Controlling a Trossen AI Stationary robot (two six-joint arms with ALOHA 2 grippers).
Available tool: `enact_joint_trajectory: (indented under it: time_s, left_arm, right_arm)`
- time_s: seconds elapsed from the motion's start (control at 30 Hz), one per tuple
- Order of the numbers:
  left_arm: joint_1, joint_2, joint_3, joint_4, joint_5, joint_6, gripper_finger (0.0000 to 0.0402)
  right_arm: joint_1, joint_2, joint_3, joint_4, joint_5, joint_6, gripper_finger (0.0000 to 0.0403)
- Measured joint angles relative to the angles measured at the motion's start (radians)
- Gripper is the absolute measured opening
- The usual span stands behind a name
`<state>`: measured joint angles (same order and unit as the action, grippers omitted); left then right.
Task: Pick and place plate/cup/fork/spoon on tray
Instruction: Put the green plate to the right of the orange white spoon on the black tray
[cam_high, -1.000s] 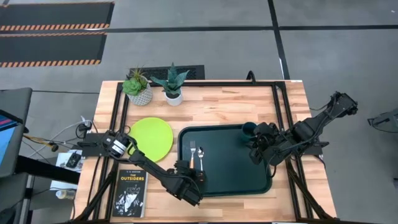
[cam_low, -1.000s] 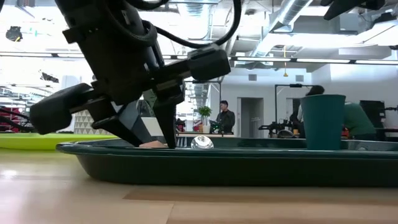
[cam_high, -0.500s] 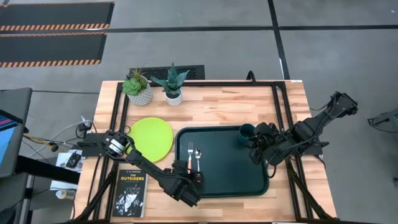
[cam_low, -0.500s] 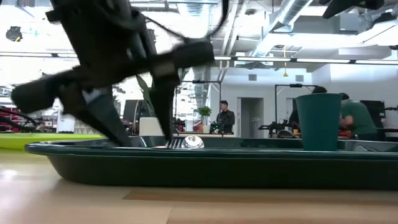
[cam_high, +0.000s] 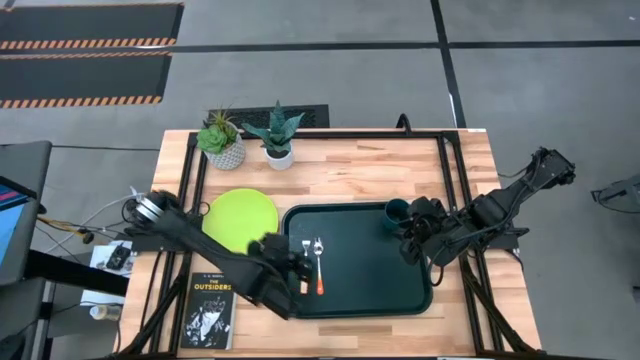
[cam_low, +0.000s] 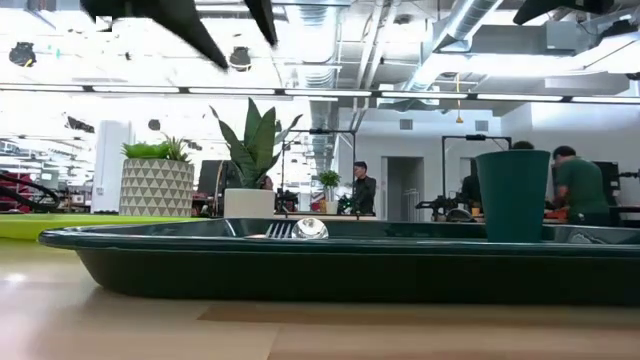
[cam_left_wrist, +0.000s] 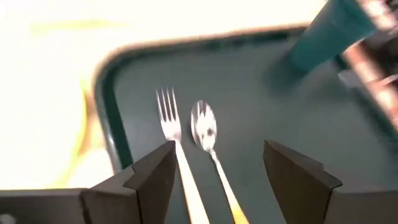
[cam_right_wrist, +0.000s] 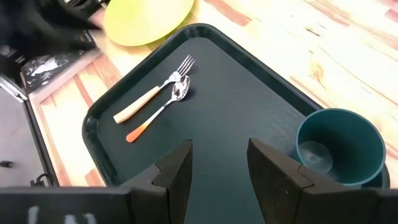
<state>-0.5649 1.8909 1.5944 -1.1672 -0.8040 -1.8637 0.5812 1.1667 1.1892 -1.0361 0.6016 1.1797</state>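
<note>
The dark green tray (cam_high: 400, 290) lies on the wooden table. On its left part the fork (cam_high: 306, 246) and the spoon (cam_high: 319, 262) lie side by side, heads toward the far edge. The teal cup (cam_high: 397, 211) stands upright in the tray's far right corner. Left of the tray, the lime-green plate (cam_high: 243, 220) rests flat on the table. My left gripper (cam_left_wrist: 217, 174) hangs open above the handles of the fork (cam_left_wrist: 177, 146) and spoon (cam_left_wrist: 208, 134), clear of both. My right gripper (cam_right_wrist: 217, 168) is open over the tray's right part, near the cup (cam_right_wrist: 339, 144).
Two potted plants (cam_high: 222, 140) (cam_high: 277, 135) stand at the table's far left. A black book (cam_high: 211, 305) lies at the near left, beside the tray. The black frame rails (cam_high: 455, 180) run along the table. People show in the room beyond in the low view.
My left gripper has opened and risen off the tray's left part, almost straight up; the fork and spoon stay lying in the tray. The tray, with the cup on it, has slid a little toward the left.
</note>
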Motion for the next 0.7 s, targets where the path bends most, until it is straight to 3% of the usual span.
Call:
enact_joint_trajectory:
  time_s: [0.13, 0.37, 0.53, 0.7]
  left_arm:
    - [-0.012, -0.135, 0.000, -0.058, -0.009, 0.185, 0.0227]
    - [-0.048, -0.264, -0.002, -0.029, 0.215, 0.487, 0.0227]
    - [-0.131, -0.294, -0.076, -0.078, 0.219, 0.372, 0.0226]
    - [-0.117, -0.363, -0.209, -0.119, 0.291, 0.309, 0.0219]
  right_arm:
    - [0.000, 0.000, 0.000, 0.012, 0.000, -0.001, 0.0177]
    - [0.002, 0.054, 0.000, 0.103, -0.010, -0.026, 0.0177]
    - [0.002, 0.192, -0.001, 0.190, -0.118, -0.098, 0.0177]
    - [-0.009, 0.306, -0.001, 0.300, -0.176, -0.173, 0.0177]
